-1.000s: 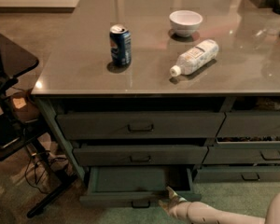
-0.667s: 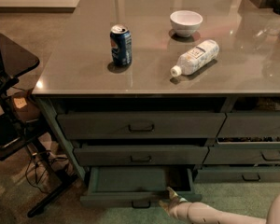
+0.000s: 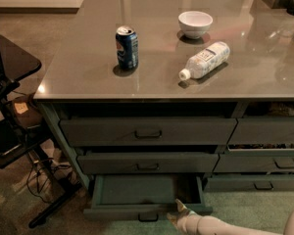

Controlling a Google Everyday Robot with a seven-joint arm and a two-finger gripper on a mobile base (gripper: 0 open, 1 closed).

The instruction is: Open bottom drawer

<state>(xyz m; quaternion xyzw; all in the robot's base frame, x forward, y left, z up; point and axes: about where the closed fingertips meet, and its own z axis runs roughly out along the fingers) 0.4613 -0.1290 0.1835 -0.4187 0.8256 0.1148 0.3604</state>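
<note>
Hardly anything is shifting since a second ago: the bottom drawer is sitting slightly farther out than it was, and the end effector is staying at the same spot against the drawer's front.

The drawer is lying at the foot of the left-hand stack, under the table. Its flat green tray is showing between the cabinet and its dark front panel. Its small dark pull is sitting at the centre of that panel, with nothing on it.

The end effector, on a pale arm reaching in from the lower right, is resting at the panel's upper edge, just right of the pull. Whether it is wide or narrow cannot be told.

The middle drawer and the top drawer are sitting above, far less drawn out. On the table, a blue soda can is standing upright, a white bowl is sitting farther back, and a plastic bottle is lying on its side.

By my judgement, the opening pull is well under way, with the drawer looking largely open. The next move is probably calling for a straight draw away from the cabinet, with steady contact on the panel's edge so the hold is not slipping. Release would follow once the tray is reaching its stop.
</note>
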